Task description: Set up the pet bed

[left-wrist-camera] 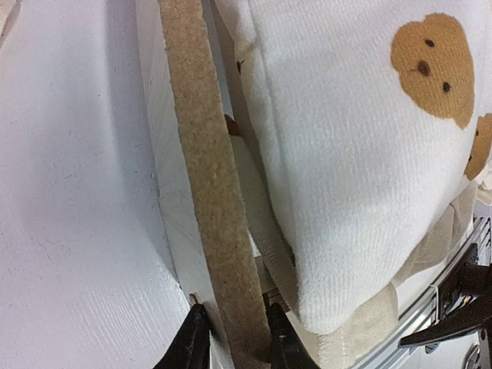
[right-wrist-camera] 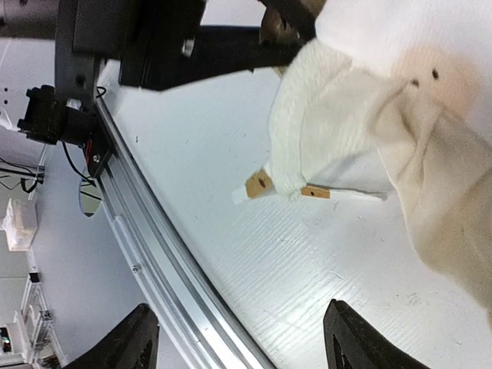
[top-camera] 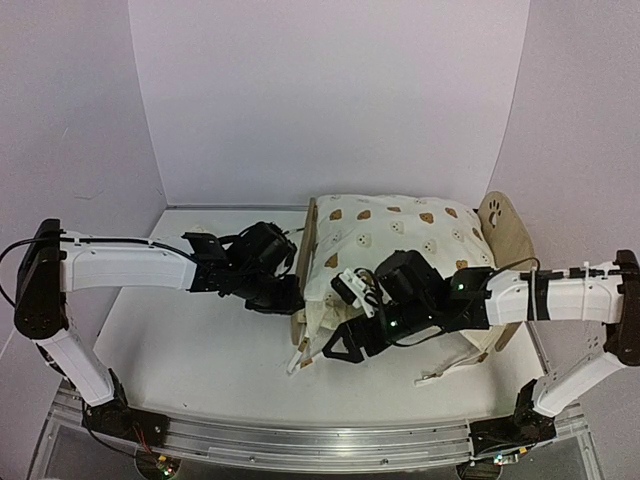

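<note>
pet bed (top-camera: 508, 250): right of mid-table, long axis running left to right, cushion (top-camera: 390, 245) on top.
low end board (left-wrist-camera: 211, 192) faces the left arm, paw headboard (top-camera: 494, 215) the right. the left gripper (top-camera: 285, 295) is the farther one, jaws astride the near end of that board and close against both faces (cannot tell if they already pinch it). right gripper (right-wrist-camera: 238, 327) hangs released, nothing between its fingers, over bare table (right-wrist-camera: 307, 254) just off the bed's near long side, by the cushion's drooping corner. judgement: any shift of the frame turns on the left-hand hold across that board.
</note>
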Motion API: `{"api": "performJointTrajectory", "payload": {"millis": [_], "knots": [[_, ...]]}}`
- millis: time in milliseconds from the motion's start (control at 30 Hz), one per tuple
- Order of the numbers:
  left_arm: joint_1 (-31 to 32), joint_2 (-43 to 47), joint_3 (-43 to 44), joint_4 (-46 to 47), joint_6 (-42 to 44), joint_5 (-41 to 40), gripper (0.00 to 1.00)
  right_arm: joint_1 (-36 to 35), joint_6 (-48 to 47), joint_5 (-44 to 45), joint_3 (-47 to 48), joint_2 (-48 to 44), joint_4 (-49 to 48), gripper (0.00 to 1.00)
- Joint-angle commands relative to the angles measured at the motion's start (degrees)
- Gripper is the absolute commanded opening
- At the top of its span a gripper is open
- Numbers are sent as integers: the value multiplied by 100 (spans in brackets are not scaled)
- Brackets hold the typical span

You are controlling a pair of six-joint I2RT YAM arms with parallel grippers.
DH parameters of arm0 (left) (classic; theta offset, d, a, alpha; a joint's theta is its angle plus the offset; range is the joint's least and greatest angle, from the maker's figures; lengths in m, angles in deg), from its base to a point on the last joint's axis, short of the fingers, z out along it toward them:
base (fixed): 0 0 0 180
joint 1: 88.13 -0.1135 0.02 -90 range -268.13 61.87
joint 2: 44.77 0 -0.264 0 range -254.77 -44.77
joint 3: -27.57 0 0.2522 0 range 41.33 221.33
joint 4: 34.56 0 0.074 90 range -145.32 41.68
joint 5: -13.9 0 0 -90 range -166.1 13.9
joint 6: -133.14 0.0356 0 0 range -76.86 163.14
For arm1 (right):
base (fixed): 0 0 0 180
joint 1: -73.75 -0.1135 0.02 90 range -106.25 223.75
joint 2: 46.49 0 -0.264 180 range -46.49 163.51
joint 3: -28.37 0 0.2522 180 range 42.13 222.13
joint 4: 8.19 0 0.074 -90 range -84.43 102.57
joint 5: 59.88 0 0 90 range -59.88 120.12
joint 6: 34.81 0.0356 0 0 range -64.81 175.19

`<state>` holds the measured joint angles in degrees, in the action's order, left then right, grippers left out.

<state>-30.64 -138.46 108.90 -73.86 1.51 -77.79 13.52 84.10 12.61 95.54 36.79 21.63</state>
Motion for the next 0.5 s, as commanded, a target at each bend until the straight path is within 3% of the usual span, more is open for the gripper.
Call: {"api": "performJointTrajectory", "payload": {"millis": [0,67,200,333,467], "knots": [[-10,-211,392,-172,57,328,5,-87,-629,837,-806,-263,-985,68],[-14,-232,604,-361,112,389,0,-115,-842,1204,-1164,-257,-1726,62],[-19,-239,1036,-720,105,402,0,-239,-1087,2022,-2074,59,-3794,47],[-14,-50,1249,-737,-12,335,0,-528,-1551,2990,-2486,752,-5713,48],[-10,135,1506,-724,38,225,0,-624,-1740,3517,-2334,1457,-6280,49]]}}
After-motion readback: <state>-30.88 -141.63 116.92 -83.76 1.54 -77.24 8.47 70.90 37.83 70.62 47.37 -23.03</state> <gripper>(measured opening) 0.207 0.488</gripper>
